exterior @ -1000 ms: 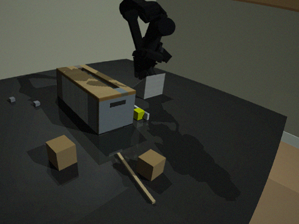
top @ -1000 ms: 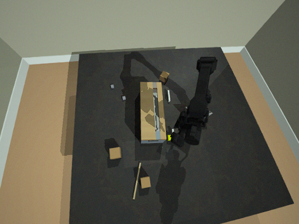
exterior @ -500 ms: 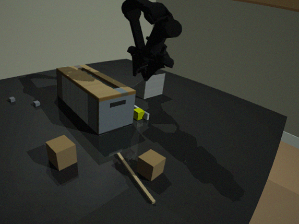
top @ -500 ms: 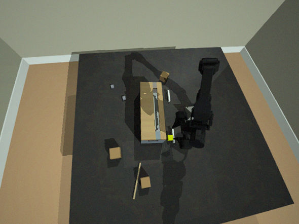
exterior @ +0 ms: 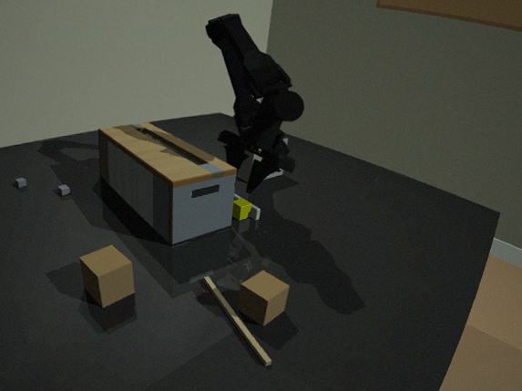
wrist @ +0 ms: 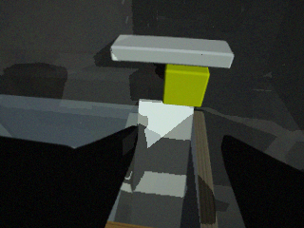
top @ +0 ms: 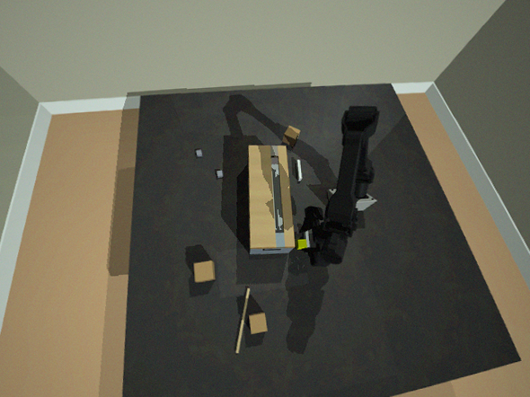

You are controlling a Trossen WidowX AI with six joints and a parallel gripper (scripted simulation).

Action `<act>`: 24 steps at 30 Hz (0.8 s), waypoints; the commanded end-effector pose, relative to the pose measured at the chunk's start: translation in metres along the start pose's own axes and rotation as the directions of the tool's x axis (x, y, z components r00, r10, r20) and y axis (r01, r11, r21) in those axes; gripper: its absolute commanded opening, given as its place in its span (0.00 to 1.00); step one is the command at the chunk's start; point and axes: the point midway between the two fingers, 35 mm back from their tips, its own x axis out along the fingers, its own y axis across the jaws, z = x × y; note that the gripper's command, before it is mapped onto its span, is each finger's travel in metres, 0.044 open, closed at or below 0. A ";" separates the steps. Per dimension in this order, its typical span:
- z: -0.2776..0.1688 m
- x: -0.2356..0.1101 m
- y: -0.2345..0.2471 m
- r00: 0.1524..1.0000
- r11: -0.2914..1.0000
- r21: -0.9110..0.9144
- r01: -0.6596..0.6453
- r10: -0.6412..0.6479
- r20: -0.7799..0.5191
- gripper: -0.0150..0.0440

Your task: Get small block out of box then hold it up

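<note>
The small yellow block [top: 301, 244] [exterior: 240, 209] [wrist: 186, 85] lies on the table outside the box [top: 259, 196] [exterior: 202, 217], by the near end of its clear front. It sits between the box and a low white bar [exterior: 256, 212] [wrist: 171, 53], close against the bar in the wrist view. My gripper [exterior: 240, 180] [wrist: 180, 137] is open with nothing between its fingers. It is above the table beside the box, higher than the block. In the wrist view the block is beyond the fingertips, and the box's end wall shows between the fingers.
Wooden cubes stand at the near left [top: 204, 271] [exterior: 107, 276], at the near middle [top: 257, 322] [exterior: 264, 298] and behind the box [top: 292, 135]. A thin wooden stick [top: 242, 320] [exterior: 236, 320] lies by the near middle cube. Two small grey cubes [top: 198, 152] [top: 218, 173] lie left of the box. Another white bar [top: 299, 169] lies along its front.
</note>
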 end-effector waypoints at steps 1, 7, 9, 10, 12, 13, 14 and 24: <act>0.002 0.005 0.001 1.000 1.000 -0.005 -0.004 0.004 -0.003 0.74; 0.005 0.014 0.000 1.000 1.000 -0.005 -0.004 0.004 -0.003 0.74; 0.006 0.018 -0.001 1.000 1.000 -0.005 -0.004 0.004 -0.003 0.74; 0.006 0.019 -0.001 1.000 1.000 -0.005 -0.004 0.004 -0.003 0.74; 0.008 0.022 -0.001 1.000 1.000 -0.005 -0.004 0.004 -0.003 0.74; 0.008 0.024 -0.001 1.000 1.000 -0.005 -0.004 0.004 -0.003 0.74; 0.009 0.025 -0.001 1.000 1.000 -0.005 -0.004 0.004 -0.003 0.74; 0.015 0.040 -0.002 1.000 1.000 -0.005 -0.005 0.005 -0.003 0.74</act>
